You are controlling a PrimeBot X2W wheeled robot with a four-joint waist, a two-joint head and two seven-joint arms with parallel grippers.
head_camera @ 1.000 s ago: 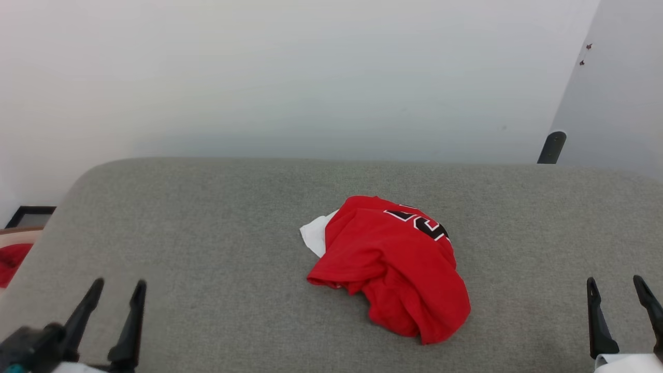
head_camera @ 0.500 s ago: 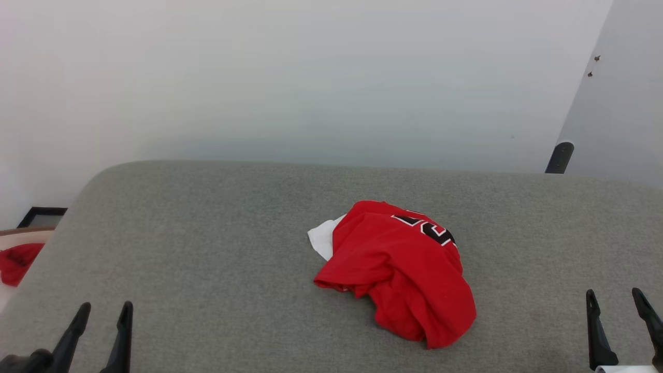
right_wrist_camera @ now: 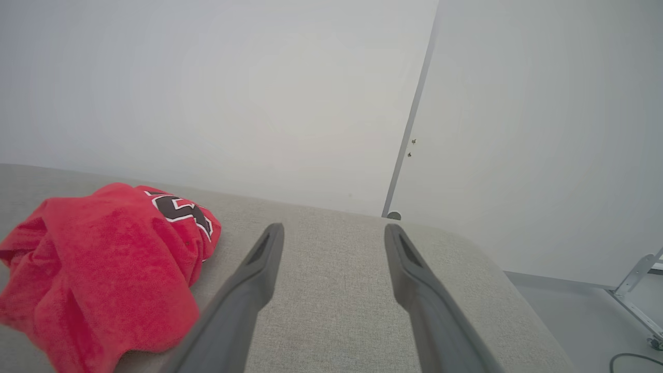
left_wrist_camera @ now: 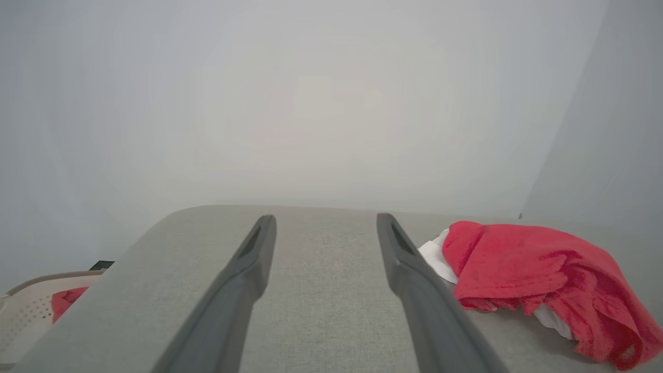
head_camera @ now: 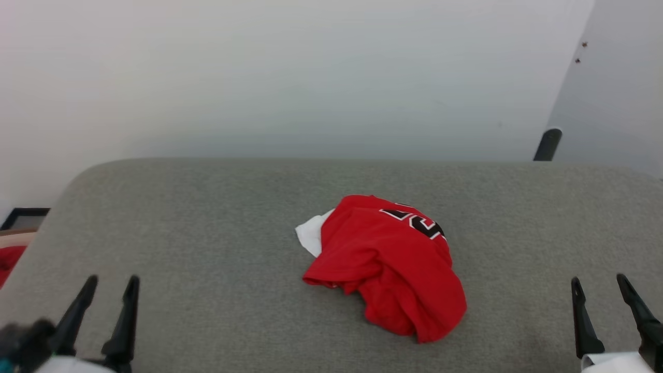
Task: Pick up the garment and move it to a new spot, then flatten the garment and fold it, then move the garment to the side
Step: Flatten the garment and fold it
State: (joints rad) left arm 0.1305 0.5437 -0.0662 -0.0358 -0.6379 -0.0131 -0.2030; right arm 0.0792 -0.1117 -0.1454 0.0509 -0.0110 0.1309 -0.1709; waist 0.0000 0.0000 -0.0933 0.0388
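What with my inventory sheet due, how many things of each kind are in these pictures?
Grippers: 2, the left gripper and the right gripper, both open
Crumpled garment lying on the pad: 1
Grey padded surface: 1
Pale basket off the pad's left end: 1
Red cloth in that basket: 1
Total: 6

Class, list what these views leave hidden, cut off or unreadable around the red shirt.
Garment, head view: its own folds hide most of the black print, so it cannot be read.
White cloth, head view: mostly tucked under the red cloth.
Basket, left wrist view: cut off by the frame edge and the cushion; its red content is unidentifiable.
Dark post, head view: base hidden behind the cushion.
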